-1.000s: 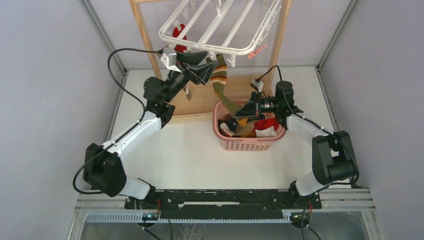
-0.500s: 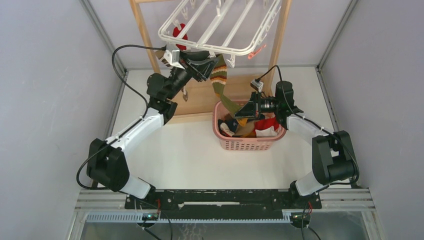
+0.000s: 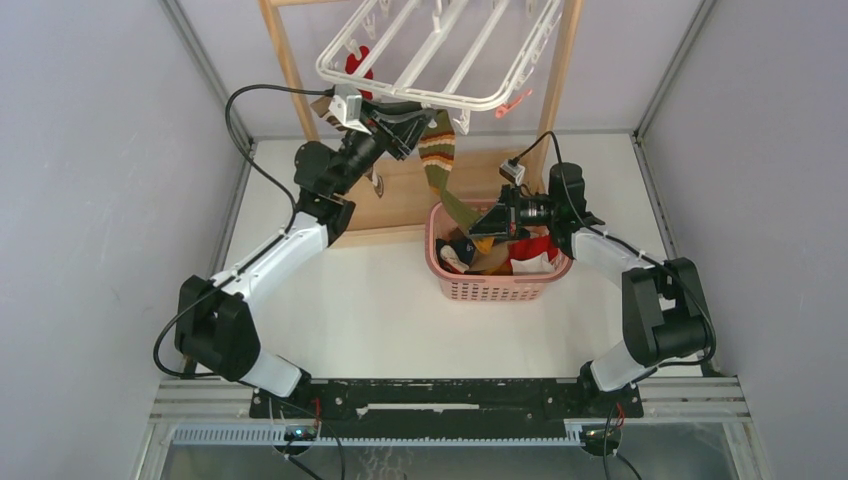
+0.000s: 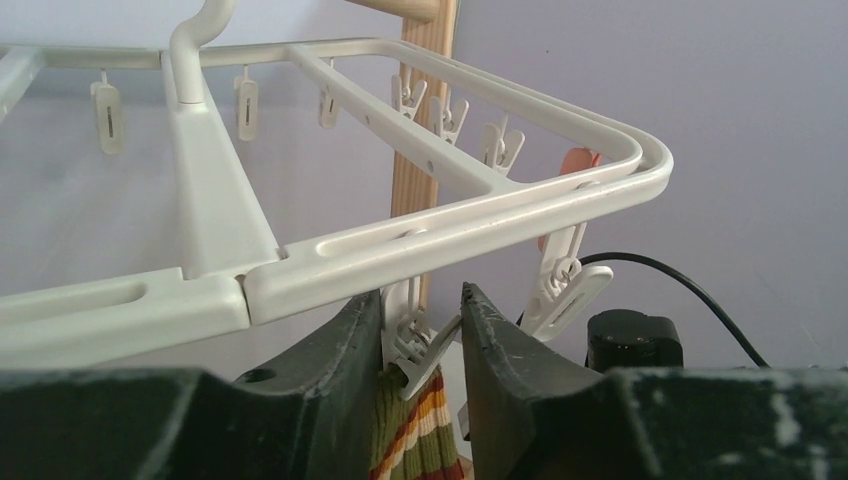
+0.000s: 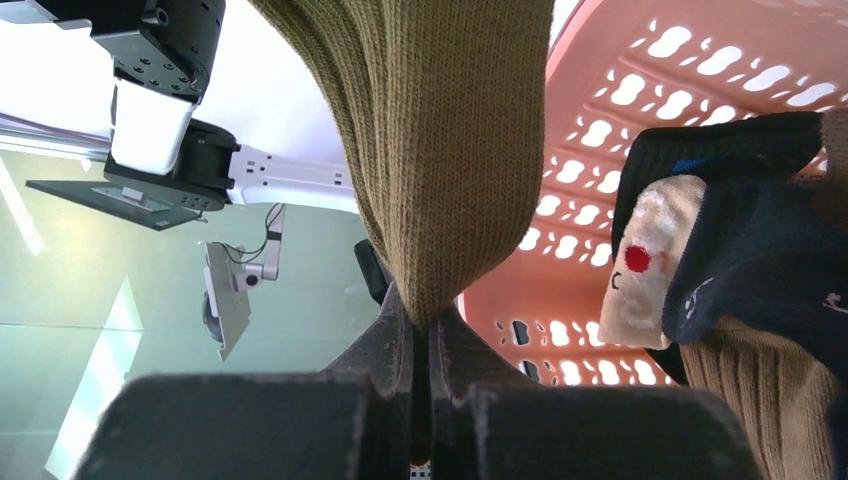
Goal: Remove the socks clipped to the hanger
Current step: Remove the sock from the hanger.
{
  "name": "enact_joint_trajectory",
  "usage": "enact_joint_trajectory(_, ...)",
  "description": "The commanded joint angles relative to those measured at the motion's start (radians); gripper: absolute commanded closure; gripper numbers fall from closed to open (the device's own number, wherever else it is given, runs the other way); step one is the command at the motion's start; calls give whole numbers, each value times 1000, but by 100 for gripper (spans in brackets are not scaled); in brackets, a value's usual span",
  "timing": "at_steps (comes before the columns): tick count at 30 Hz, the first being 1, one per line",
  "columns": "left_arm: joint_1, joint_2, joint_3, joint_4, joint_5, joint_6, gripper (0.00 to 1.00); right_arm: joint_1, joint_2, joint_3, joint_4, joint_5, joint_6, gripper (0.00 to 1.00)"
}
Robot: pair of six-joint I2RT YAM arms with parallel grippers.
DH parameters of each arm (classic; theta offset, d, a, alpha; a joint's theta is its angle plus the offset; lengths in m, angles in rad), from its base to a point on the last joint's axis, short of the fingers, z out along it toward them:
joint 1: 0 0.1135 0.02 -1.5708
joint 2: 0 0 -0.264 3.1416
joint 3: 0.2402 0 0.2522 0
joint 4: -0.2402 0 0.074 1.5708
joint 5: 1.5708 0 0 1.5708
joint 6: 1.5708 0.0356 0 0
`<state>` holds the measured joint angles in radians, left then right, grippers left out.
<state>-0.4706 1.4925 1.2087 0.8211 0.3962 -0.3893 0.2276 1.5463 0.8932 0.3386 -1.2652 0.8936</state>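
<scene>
One brown-and-green striped sock [image 3: 437,160] hangs from a clip [image 4: 420,345] on the near rail of the white hanger [image 3: 470,100], roughly mid-scene at the far side of the table [image 3: 380,310]. There's also a red sock [image 3: 357,65] clipped up at the hanger's left end. The left gripper [image 4: 420,300] is up right under that near rail, jaws narrow on either side of the clip and, as far as I can see, touching it on both sides. The sock's toe trails down to the right, where the right gripper [image 5: 420,320] has its jaws pinched tight just above the tip. Directly below that is a pink basket [image 3: 500,288] with a heap of other socks [image 3: 530,255] in it: navy, red, white, tan. The hanger hangs on a wooden frame [image 3: 285,60] standing at the far edge of the table.
</scene>
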Motion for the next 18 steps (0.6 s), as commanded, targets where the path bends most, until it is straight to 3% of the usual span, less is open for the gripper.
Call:
enact_joint_trajectory(1,5,-4,69,11,0,25,66,9,1,41,23,-3,-22,100)
enact_joint_trajectory(9,4,2,86,-18,13,23,85,12,-1,41,19,-3,-24,100)
enact_joint_trajectory(15,4,-5,85,-41,14,28,85,12,-45,41,-6,14,-35,100)
enact_joint_trajectory(18,4,-17,77,-58,5,30,79,9,-115,41,-74,66,-82,100)
